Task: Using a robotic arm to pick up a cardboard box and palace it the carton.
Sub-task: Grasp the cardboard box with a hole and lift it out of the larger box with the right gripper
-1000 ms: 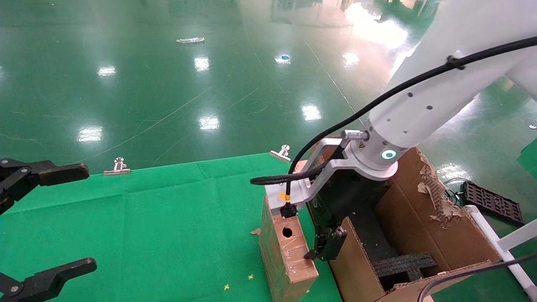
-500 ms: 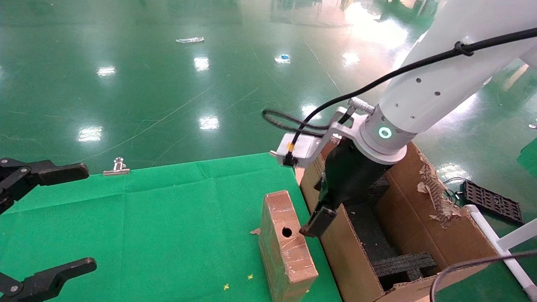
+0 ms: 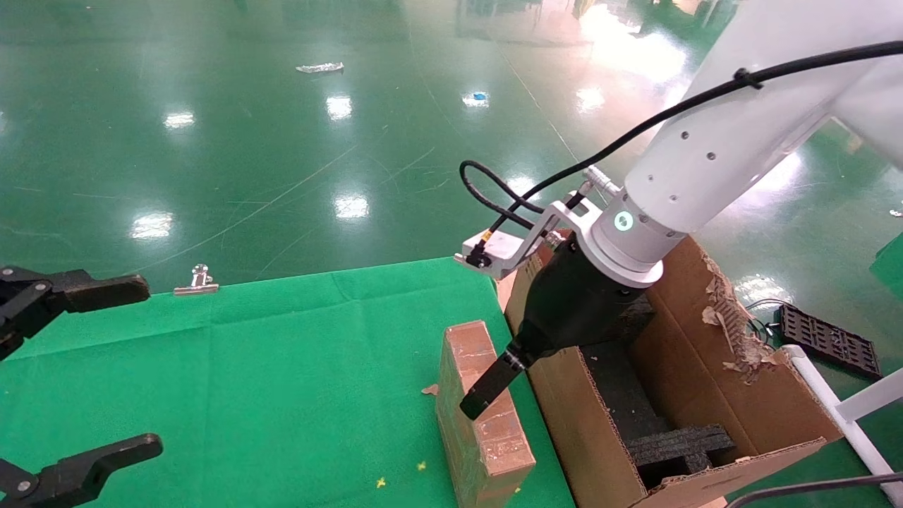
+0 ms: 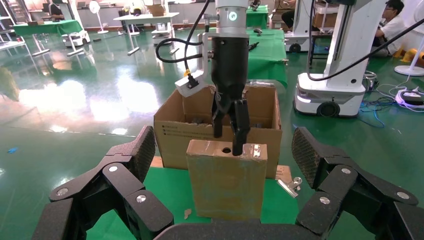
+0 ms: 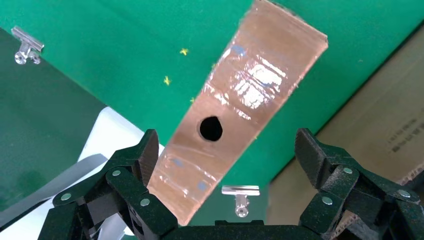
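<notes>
The cardboard box [image 3: 484, 423] stands upright on the green cloth, its taped top face with a round hole [image 5: 210, 128] turned up. The robotic arm, my right one, hangs over that top face with its gripper [image 3: 485, 389] open. In the right wrist view the box top [image 5: 250, 95] runs between the spread fingers [image 5: 146, 152], closer to one of them, and neither pad touches it. The carton [image 3: 712, 331] stands just right of the box, flaps up. My left gripper [image 3: 144, 365] is parked open at the left edge, facing the box [image 4: 227, 185].
Black foam pieces [image 3: 681, 444] lie inside the carton. Metal binder clips [image 3: 200, 279] hold the cloth's far edge, and another clip [image 5: 240, 196] sits near the box. A black tray [image 3: 829, 340] and a white pipe frame [image 3: 843, 416] are right of the carton.
My right gripper stayed in about the same place and turned. It now hangs over the box's top face. The box and left arm have not moved.
</notes>
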Robot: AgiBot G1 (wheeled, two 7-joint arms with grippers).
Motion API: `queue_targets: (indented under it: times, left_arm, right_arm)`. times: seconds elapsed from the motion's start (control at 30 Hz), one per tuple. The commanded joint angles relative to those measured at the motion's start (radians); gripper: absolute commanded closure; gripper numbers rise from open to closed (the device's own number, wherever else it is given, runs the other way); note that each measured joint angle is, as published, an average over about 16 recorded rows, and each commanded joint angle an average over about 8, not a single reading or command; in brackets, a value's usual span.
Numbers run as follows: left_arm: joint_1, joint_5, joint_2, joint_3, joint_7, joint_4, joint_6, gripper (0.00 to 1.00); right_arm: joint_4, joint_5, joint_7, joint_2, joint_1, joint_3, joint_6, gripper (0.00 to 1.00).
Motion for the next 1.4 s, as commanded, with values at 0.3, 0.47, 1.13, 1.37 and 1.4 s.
queue_targets:
  times: [0.3,0.47,1.13,1.37,1.4]
  left_arm:
    - [0.000,0.000,0.000,0.001,0.000,0.000,0.000,0.00]
    - [0.000,-0.001,0.000,0.001,0.001,0.000,0.000,0.27]
    - [-0.001,-0.002,-0.001,0.002,0.001,0.000,-0.001,1.00]
    - [-0.001,-0.002,-0.001,0.003,0.001,0.000,-0.001,1.00]
    - [-0.001,-0.002,-0.001,0.003,0.001,0.000,-0.001,1.00]
  right_arm:
    - [-0.028,-0.008,-0.005,-0.033,-0.041,-0.019,0.011,0.57]
    - [-0.009,-0.027,0.008,-0.035,-0.048,-0.028,0.020,1.00]
    - [0.039,-0.058,0.037,-0.014,-0.065,-0.047,0.038,1.00]
    - [0.049,-0.057,0.024,0.006,-0.067,-0.042,0.052,1.00]
    - [0.052,-0.055,0.020,0.013,-0.066,-0.038,0.059,1.00]
